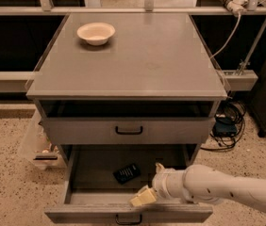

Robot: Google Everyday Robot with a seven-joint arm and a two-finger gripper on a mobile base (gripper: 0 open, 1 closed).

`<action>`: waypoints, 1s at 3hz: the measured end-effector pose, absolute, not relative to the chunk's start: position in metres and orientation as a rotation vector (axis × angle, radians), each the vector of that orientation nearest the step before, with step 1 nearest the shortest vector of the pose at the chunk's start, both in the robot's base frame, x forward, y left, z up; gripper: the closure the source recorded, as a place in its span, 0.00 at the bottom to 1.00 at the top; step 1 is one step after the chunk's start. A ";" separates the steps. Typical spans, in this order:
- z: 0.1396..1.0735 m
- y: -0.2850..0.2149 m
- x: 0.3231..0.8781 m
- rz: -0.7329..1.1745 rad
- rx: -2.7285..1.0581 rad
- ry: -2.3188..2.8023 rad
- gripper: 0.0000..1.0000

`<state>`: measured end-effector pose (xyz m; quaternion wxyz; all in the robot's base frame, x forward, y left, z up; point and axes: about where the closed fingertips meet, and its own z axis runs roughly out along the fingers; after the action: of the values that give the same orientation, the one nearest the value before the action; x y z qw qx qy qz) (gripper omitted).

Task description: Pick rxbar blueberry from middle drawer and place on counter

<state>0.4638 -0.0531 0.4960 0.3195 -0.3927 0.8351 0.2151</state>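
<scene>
The rxbar blueberry (pixel 126 173), a small dark bar, lies flat on the floor of the open middle drawer (pixel 93 178). My gripper (pixel 147 184) reaches in from the right, over the drawer's front part, just right of the bar and not touching it. Its fingers (pixel 141 197) are spread open and empty. The counter (pixel 137 65) is the grey cabinet top above.
A cream bowl (pixel 95 33) stands at the counter's back left. The drawer above (pixel 128 130) is shut, with a black handle. A plastic bin (pixel 36 147) stands on the floor at left; cables (pixel 227 121) lie at right.
</scene>
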 end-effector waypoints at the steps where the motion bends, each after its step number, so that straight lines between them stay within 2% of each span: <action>1: 0.478 -0.031 0.476 0.519 -1.103 2.141 0.00; 3: 0.462 0.017 0.523 0.407 -1.221 2.006 0.00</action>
<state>0.5235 0.0165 0.4616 0.3701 -0.4760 0.7819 0.1586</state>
